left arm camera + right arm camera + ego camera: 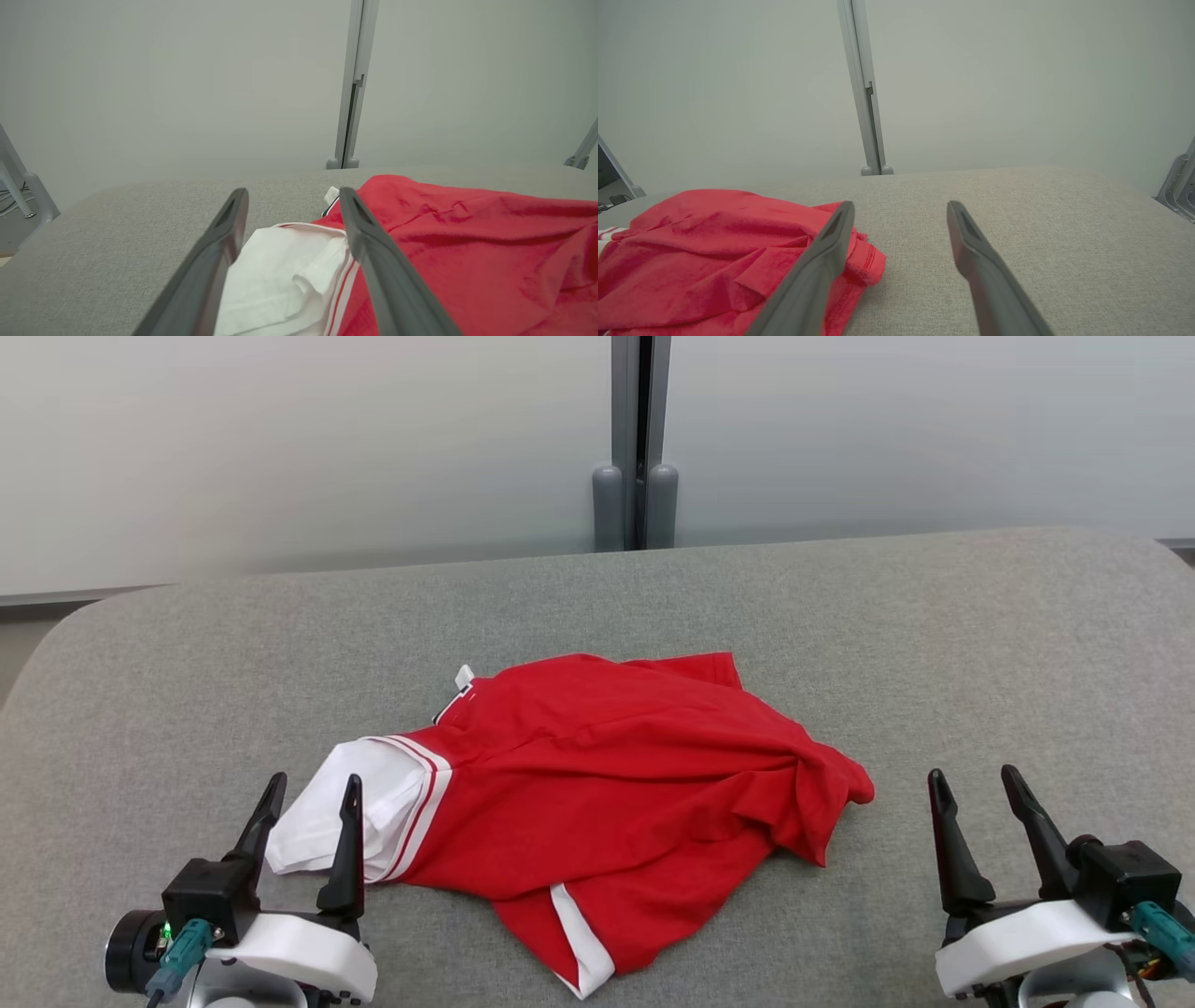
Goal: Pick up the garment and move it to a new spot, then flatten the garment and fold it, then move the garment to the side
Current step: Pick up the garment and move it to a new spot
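One crumpled red garment (607, 784) lies loose on the grey table (934, 644).

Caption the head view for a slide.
Crumpled red white-sleeved garment on grey fabric table; open left gripper and right gripper near its ends.

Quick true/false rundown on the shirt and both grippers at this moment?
1. The shirt is red with a white sleeve. True.
2. The shirt lies flat and neatly folded. False: it is crumpled in a heap on the gray table.
3. The left gripper and right gripper are both open. True.
4. The right gripper is holding the shirt. False: it is empty, off to the shirt's right.
5. The white sleeve lies at the left gripper's end of the shirt. True.
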